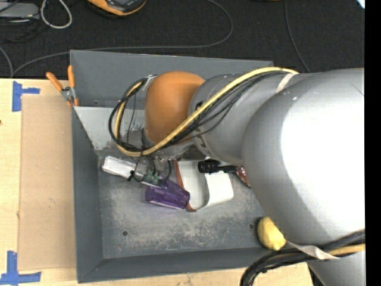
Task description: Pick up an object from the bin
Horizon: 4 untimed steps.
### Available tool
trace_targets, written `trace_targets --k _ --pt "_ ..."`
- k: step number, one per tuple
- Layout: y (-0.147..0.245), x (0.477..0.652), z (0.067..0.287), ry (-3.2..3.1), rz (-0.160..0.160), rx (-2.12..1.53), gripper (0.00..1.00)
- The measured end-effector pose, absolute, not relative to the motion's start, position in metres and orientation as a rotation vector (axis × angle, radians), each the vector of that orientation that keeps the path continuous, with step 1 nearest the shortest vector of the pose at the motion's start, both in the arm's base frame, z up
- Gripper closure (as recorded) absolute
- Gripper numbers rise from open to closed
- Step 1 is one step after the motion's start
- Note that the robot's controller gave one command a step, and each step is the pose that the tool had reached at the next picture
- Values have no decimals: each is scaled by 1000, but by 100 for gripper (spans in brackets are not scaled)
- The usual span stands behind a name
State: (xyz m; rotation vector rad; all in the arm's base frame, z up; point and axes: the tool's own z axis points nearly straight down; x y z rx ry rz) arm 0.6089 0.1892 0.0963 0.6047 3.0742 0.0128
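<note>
Gripper (pixel 149 173) low in bin (pixel 88 231) centre, just beside purple block (pixel 166 194) & white packet (pixel 116 167). Prob. grasp step; opening can't be told. Next: close, lift.

**Colours in a grey bin under a silver arm**

The metal bin (pixel 119 231) is dull grey, and its floor is flecked with paler speckles. The robot arm (pixel 309 148), at the right of the frame, is glossy silver-grey. A smooth orange cover (pixel 166 103) sits at its wrist in the upper middle. A yellow cable (pixel 238 85) and black cables (pixel 116 121) run along it. At the centre lies a translucent purple block (pixel 166 194). Just right of it is a plain white slab (pixel 217 186), with a black cylinder (pixel 211 167) above. A small white piece (pixel 116 167) lies centre left. A yellow lump (pixel 271 234) sits lower right.
</note>
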Motion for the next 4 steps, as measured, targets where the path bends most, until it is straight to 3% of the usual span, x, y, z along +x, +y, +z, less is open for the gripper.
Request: trace_targets --k 4 --pt "187 608 163 3080 8 609 100"
